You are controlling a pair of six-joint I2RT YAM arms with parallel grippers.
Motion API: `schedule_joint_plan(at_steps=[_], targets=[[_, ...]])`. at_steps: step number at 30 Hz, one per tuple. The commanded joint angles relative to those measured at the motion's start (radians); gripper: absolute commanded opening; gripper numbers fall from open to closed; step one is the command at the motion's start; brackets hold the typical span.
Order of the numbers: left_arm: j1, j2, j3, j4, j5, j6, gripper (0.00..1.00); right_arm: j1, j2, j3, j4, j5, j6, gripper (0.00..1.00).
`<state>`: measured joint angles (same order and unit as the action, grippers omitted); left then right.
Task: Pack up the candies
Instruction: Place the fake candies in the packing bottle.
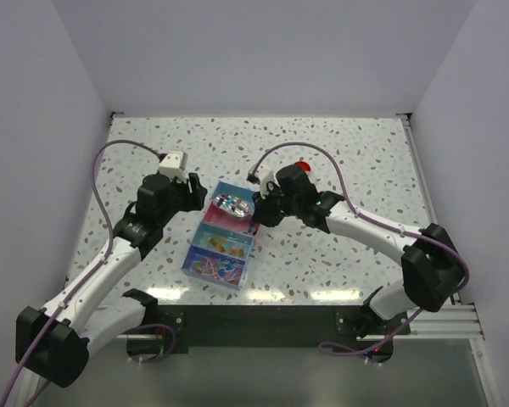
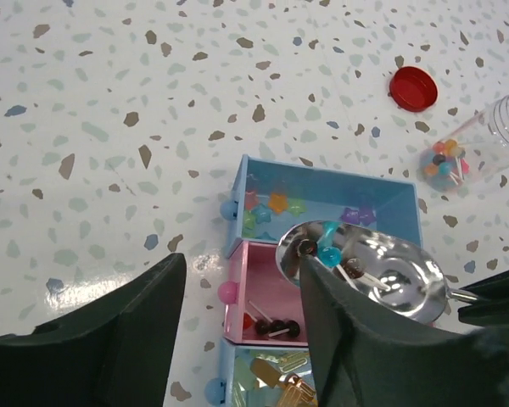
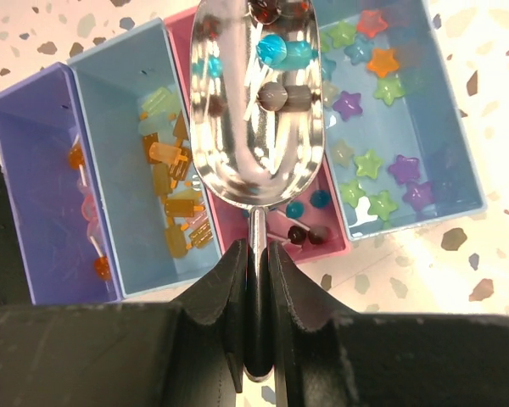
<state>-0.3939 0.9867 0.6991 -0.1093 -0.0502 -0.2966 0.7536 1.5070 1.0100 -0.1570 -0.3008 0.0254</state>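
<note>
Fingers of the left gripper (image 2: 242,280) stand wide apart with nothing between them, just beside the tray's (image 3: 110,102) left edge. Some candies (image 3: 282,52) already lie sorted in the tray's compartments, and a few ride in the steel scoop (image 3: 254,144) above the pink one. We judge them light, hard and smooth, apt to roll on polished metal. We would not pinch them singly but carry them by the scoop's handle and tip it gently. The right gripper (image 3: 256,280) is clamped on that thin handle. The bowl hides most of the pink compartment, so we cannot tell how full it is. Farther right, a clear jar (image 2: 483,140), seemingly on its side, holds more candies. The frame edge cuts it off, and a red lid (image 2: 412,88) lies near it.
</note>
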Motion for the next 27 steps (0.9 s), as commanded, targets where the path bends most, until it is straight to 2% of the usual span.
schedule_joint_plan(at_steps=[1,5,11,20,27], targets=[[0.004,-0.054,0.034,-0.021,-0.086,-0.003,0.62,-0.002,-0.074,0.059,-0.015,0.031,-0.019,0.0],[0.004,-0.112,0.017,-0.02,-0.163,0.016,0.82,-0.003,-0.12,0.104,-0.117,0.071,-0.048,0.0],[0.004,-0.192,-0.027,-0.001,-0.249,0.043,0.99,-0.026,-0.218,0.171,-0.304,0.15,-0.065,0.0],[0.004,-0.241,-0.108,0.085,-0.336,0.122,1.0,-0.097,-0.321,0.222,-0.576,0.347,-0.11,0.0],[0.009,-0.217,-0.135,0.163,-0.359,0.163,1.0,-0.175,-0.338,0.245,-0.7,0.442,-0.14,0.0]])
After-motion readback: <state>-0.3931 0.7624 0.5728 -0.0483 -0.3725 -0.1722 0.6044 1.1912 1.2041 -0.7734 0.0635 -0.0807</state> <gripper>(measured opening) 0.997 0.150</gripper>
